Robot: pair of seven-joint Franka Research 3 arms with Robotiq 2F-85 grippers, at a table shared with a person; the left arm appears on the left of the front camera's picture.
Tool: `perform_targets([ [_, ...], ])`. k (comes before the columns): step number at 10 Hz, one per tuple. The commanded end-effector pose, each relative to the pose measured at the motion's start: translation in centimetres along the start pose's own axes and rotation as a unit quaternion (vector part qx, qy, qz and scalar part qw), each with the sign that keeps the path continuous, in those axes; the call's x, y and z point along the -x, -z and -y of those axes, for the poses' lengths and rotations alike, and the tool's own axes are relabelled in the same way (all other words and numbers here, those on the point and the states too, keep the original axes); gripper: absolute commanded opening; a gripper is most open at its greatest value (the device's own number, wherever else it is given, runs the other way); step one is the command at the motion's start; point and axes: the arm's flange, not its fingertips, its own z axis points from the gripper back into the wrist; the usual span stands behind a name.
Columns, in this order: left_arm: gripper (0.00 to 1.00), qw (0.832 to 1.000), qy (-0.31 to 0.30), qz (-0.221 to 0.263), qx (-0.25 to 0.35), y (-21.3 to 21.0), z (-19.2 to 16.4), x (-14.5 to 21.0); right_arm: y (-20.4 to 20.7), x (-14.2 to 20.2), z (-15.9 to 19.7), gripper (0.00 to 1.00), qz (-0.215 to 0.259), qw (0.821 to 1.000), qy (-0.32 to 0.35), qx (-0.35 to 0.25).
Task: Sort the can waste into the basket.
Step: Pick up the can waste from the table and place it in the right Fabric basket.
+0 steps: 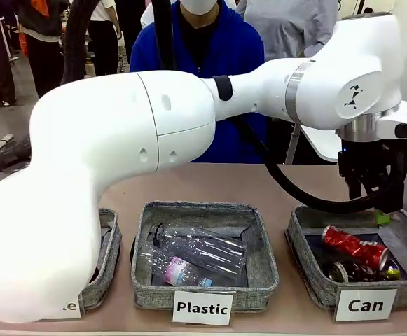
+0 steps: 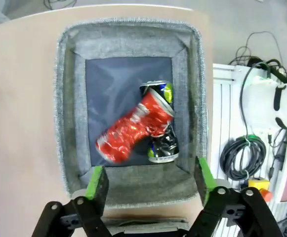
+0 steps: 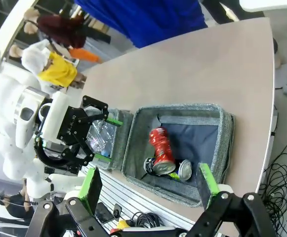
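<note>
In the nearest corner of the worktop (image 1: 308, 183), the square shallow grey woven-fabric basket (image 1: 308, 269) behind the white "Can" sign (image 1: 365, 305) holds both pieces of can waste: the crushed red drink can with white marks (image 1: 354, 247) lies slantwise across the crushed dark blue and silver drink can (image 1: 348, 272), the two touching on the dark lining. Judged from how they lie, the sorting looks finished, with nothing metal seen outside that basket and only the arm's retreat left. The left gripper (image 2: 150, 181), reached across to the robot's right side, hangs above the basket with its jaws spread and nothing between the green pads (image 2: 97, 180); its wrist view looks straight down on the red can (image 2: 135, 127) and the dark can (image 2: 161, 144) beneath it. The right gripper (image 3: 150, 183) hovers higher with jaws spread wide and empty, looking down on the same basket (image 3: 133, 155) and on the left gripper (image 3: 79, 133) beside it. Next along, the like grey basket signed "Plastic" (image 1: 266, 273) holds clear plastic bottles (image 1: 199, 253). Beyond the baskets a person in a blue top (image 1: 210, 70) waits at the far side. The big white left arm (image 1: 119, 140) hides most of the third grey basket (image 1: 107, 255), whose sign is cut to its last letters, so its contents cannot be made out; the dark can's markings are too small to read, and the worktop behind the arm is hidden too.
</note>
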Motion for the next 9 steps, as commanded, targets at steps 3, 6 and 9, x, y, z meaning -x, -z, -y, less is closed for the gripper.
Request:
perform_targets([
  [3,1.0,0.999,-0.009,-0.044,-0.018,-2.8,-2.6,-1.7,0.0,0.0,0.0,1.0,0.0,1.0,0.0,0.0],
  [6,1.0,0.998,-0.013,-0.054,-0.021,-8.9,-2.3,3.1,3.6,-2.1,-0.7,1.0,-0.011,0.998,-0.059,-0.019],
  [9,1.0,0.995,-0.074,-0.065,-0.015,-13.0,0.2,11.4,10.7,-5.8,-3.0,1.0,-0.041,0.99,-0.106,-0.083],
])
